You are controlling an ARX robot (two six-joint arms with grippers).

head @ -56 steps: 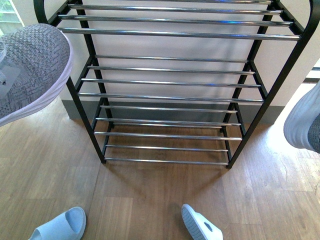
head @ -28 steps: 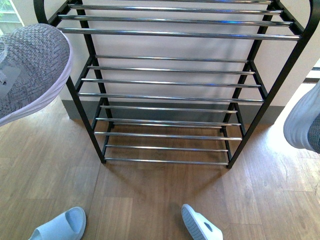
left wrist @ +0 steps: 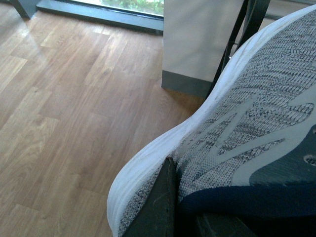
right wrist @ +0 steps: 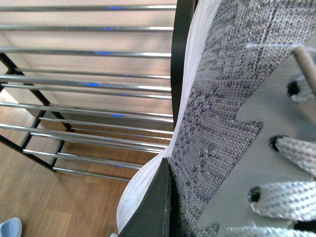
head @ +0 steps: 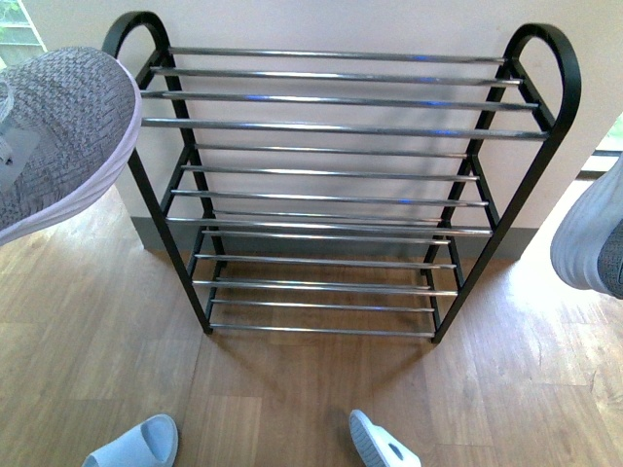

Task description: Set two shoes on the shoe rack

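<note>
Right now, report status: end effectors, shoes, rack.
Left end effector shut on left sneaker. Right end effector shut on right sneaker. Shoe rack bare. Slides on floor before it.

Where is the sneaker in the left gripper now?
Front view, far left: the grey sneaker hangs above the floor beside the shoe rack's upper left frame.

The left sneaker point(head: 58, 136) and right sneaker point(head: 587, 243) flank the shoe rack point(head: 341, 127).

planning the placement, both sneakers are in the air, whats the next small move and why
Probably swing the left sneaker inward over the shoe rack's top tier: it hangs outside the frame's left side, the right sneaker outside its right, and every bar is bare.
</note>
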